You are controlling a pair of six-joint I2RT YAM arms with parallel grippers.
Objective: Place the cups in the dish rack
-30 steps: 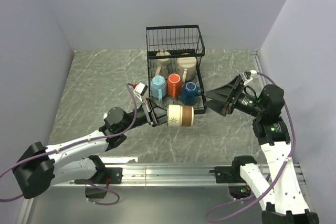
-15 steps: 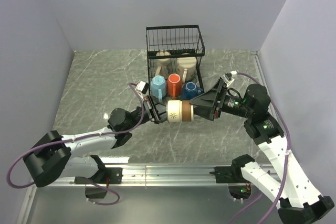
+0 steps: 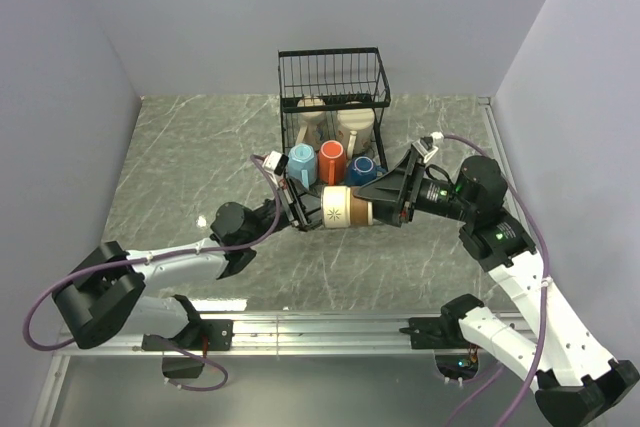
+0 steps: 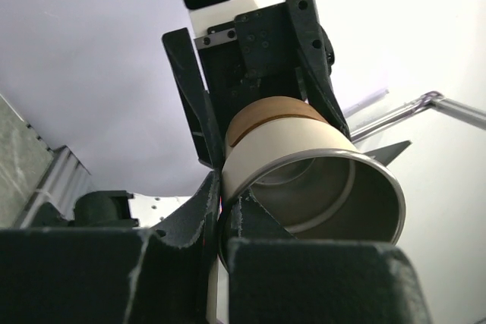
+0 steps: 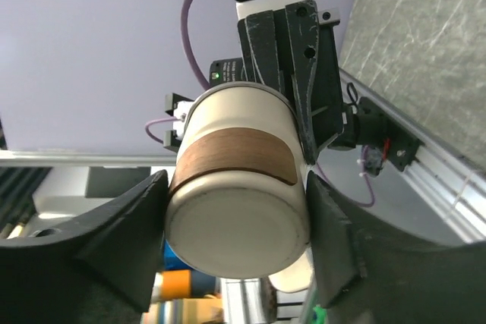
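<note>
The right gripper [image 3: 385, 202] has moved in, jaws now astride the base of the cream cup [image 3: 345, 209]; whether they press cannot be told. The left gripper [image 3: 305, 209] pinches its rim, in the air just in front of the dish rack [image 3: 330, 51]. Likely a handover.

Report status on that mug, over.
Left end effector shut on rim of cream mug. Right end effector straddling its base, grip unconfirmed. Dish rack just beyond; no obstruction seen.

Links: rounded white shells on the left arm [image 3: 170, 259] and the right arm [image 3: 522, 282].
Joints: black cylinder housings, with a small green light on the right one.
Cables: a purple cable [image 5: 184, 24] along each arm.
Grippers: the left gripper [image 3: 305, 209] and the right gripper [image 3: 376, 203] have black angular fingers, small screws and a white wrist block.
</note>
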